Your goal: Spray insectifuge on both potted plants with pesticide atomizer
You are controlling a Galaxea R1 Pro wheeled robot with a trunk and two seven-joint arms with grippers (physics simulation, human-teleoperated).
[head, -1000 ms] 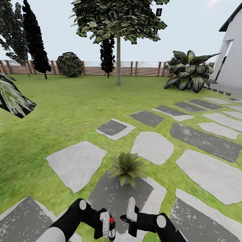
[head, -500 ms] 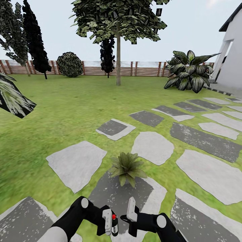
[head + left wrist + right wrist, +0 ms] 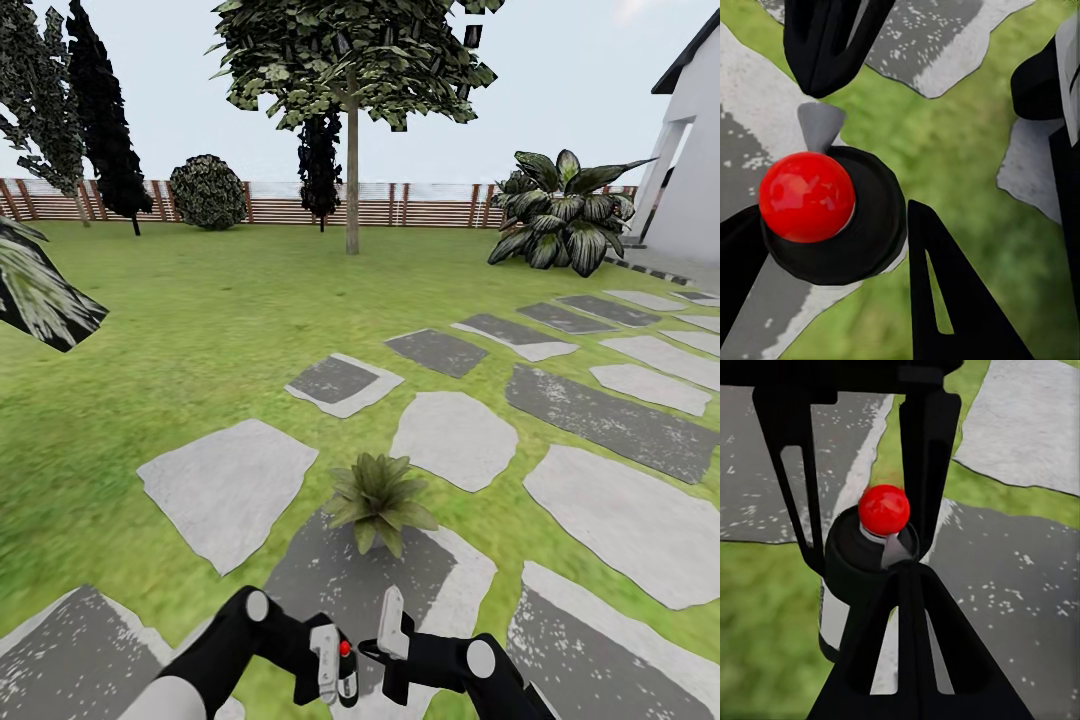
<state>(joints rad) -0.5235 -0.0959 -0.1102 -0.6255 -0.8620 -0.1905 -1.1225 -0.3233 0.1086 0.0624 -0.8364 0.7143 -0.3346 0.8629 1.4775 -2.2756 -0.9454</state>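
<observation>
While the left gripper (image 3: 335,672) pinched the pesticide atomizer (image 3: 345,672) round its dark body, the red-capped head stood upright just above the fingers. Beside it, the right gripper (image 3: 392,640) looked pressed together and empty, though that was hard to tell for sure. Small and rigid, the bottle probably weighed little, yet its smooth round sides might slip or twist, so a hold low on the body, clear of the nozzle, seemed wisest. Ahead, one potted plant (image 3: 379,498) sat at the edge of a stepping stone (image 3: 340,580) on the lawn (image 3: 150,330).

Bright even daylight; wrist views softly blurred.
</observation>
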